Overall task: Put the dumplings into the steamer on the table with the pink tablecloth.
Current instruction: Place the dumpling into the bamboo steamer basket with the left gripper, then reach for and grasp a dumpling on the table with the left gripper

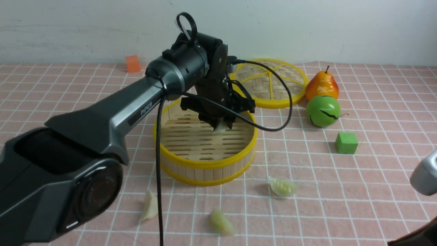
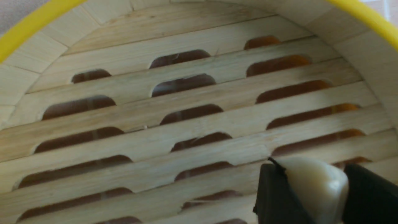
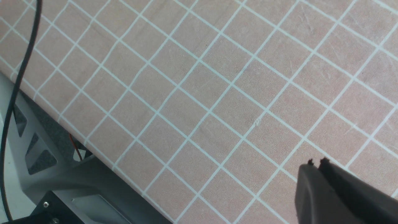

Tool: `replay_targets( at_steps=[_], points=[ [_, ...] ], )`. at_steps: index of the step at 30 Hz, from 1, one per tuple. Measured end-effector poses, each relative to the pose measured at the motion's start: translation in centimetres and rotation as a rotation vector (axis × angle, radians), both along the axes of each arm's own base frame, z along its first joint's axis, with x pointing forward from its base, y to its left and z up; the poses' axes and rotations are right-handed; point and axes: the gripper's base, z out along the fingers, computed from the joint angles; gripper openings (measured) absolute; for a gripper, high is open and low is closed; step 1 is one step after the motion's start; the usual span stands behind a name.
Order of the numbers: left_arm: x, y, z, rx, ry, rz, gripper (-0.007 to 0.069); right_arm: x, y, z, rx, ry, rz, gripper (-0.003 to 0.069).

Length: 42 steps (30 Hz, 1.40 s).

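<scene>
The round bamboo steamer (image 1: 205, 164) with yellow rims sits mid-table on the pink tablecloth (image 1: 375, 191). My left gripper (image 1: 222, 128) hangs inside it, just above the slatted floor (image 2: 186, 102), shut on a cream dumpling (image 2: 314, 183) pinched between its black fingers (image 2: 273, 196). Three more dumplings lie on the cloth in front of the steamer: one at the left (image 1: 149, 205), one in the middle (image 1: 222, 222), one at the right (image 1: 282, 187). My right gripper (image 3: 317, 162) is shut and empty, high over bare cloth near the table's front edge.
The flat woven lid (image 1: 269, 83) lies behind the steamer. A pear (image 1: 321, 85), a green ball-shaped fruit (image 1: 323, 111) and a green cube (image 1: 346, 142) stand to the right. An orange cube (image 1: 132, 63) sits at the back left. The left arm's cable (image 1: 159, 177) hangs past the steamer.
</scene>
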Motion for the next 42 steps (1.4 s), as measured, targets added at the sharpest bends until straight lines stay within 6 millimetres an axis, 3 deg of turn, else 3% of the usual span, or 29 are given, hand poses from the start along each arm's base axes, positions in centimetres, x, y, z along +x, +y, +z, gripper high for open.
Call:
replay_targets(
  at_steps=[2,8,14,17,18,19,20,24,30,31,36,37,38,42],
  points=[
    [0.2,0.0,-0.7,0.004,0.007,0.002,0.0267,0.0,0.0,0.0,-0.003,0.001,0.001,0.0031],
    [0.1,0.2,0.2,0.015,-0.006,0.002,0.0417,0.0,-0.1,-0.1,-0.020,-0.001,0.002,0.0035],
    [-2.3,1.6,9.0,-0.007,-0.109,-0.024,0.0479,0.0,-0.1,-0.1,-0.021,-0.005,0.001,0.0043],
    [-5.8,3.8,15.9,0.003,-0.184,-0.050,0.0485,0.1,-0.1,0.0,-0.019,-0.011,-0.002,0.0043],
    [-6.9,4.6,17.4,0.016,-0.197,-0.057,0.0486,0.1,-0.2,-0.1,-0.020,-0.011,-0.002,0.0044],
    [-8.1,5.4,18.6,0.035,-0.209,-0.065,0.0486,0.1,-0.2,-0.1,-0.022,-0.012,-0.002,0.0046],
    [-8.3,5.5,18.5,0.044,-0.202,-0.067,0.0486,0.1,-0.2,-0.1,-0.022,-0.012,-0.002,0.0046],
    [-12.5,8.8,20.3,0.147,-0.206,-0.053,0.0486,0.1,-0.2,-0.1,-0.021,-0.012,-0.002,0.0052],
    [-16.3,11.4,15.6,0.249,-0.035,-0.017,0.0486,0.1,-0.1,0.0,-0.009,-0.016,-0.004,0.0052],
    [-17.0,11.9,12.8,0.262,0.044,0.001,0.0486,0.1,0.0,0.0,-0.002,-0.013,-0.005,0.0055],
    [-16.9,12.1,5.1,0.192,0.175,0.027,0.0486,0.1,0.0,0.1,0.006,-0.010,-0.005,0.0060],
    [-16.9,12.1,4.8,0.187,0.181,0.029,0.0486,0.1,0.0,0.1,0.006,-0.010,-0.005,0.0060],
    [-16.7,11.9,3.1,0.182,0.200,0.030,0.0486,0.1,0.0,0.1,0.007,-0.012,-0.005,0.0060],
    [-15.4,11.0,-0.6,0.169,0.228,0.029,0.0486,0.2,0.0,0.1,0.010,-0.020,-0.009,0.0064]
  ],
)
